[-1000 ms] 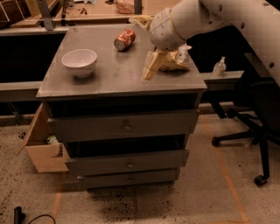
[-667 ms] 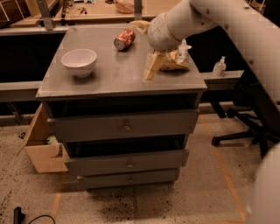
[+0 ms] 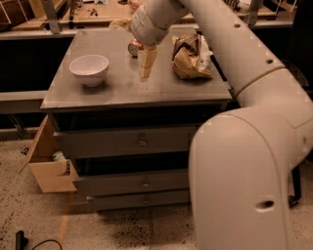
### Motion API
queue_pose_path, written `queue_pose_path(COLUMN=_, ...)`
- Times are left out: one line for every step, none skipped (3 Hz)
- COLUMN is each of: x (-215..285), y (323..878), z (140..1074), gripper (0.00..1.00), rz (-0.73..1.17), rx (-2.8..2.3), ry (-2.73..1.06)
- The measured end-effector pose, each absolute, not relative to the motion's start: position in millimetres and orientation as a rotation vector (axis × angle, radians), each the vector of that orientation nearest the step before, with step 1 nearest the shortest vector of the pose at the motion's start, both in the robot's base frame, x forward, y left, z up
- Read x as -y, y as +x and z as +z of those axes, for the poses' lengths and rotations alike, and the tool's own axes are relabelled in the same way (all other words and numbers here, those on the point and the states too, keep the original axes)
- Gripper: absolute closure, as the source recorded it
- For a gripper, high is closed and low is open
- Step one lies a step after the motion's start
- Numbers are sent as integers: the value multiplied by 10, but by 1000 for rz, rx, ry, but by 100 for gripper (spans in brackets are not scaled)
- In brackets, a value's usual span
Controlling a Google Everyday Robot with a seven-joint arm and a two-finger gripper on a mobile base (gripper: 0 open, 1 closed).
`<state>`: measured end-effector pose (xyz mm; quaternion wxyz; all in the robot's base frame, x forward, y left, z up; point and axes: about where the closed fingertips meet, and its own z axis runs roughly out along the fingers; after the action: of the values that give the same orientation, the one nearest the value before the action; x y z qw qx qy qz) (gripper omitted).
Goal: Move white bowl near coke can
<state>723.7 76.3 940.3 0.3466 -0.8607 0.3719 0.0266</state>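
Note:
The white bowl [image 3: 89, 69] stands upright on the left part of the grey cabinet top [image 3: 112, 90]. The coke can [image 3: 132, 48] lies at the back middle of the top; only its silver end and a bit of red show beside the arm. My gripper [image 3: 145, 65] hangs pointing down over the middle of the top, just in front of the can and to the right of the bowl, apart from both. It holds nothing that I can see.
A brown-and-yellow snack bag [image 3: 191, 57] lies at the right of the top. My large white arm [image 3: 244, 146] fills the right foreground. Drawers [image 3: 142, 142] are below; an open cardboard box [image 3: 49, 168] sits at the lower left. A wooden bench [image 3: 98, 12] stands behind.
My gripper has moved left, from beside the snack bag to the middle of the top in front of the can. The arm now fills the right foreground. Bowl, can and bag have not moved.

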Motion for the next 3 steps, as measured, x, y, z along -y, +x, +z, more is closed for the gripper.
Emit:
queue_pose_path(x=-1137, y=7257, z=9514, gripper=0, rz=22, rx=-832, ry=-2334)
queue_pose_path(x=-1412, y=7254, z=9446, gripper=0, rz=-15, rx=-743, ry=-2442)
queue_pose_path(x=-1602, y=7319, z=9302, gripper=0, rz=-61, rx=-684, ry=-2539)
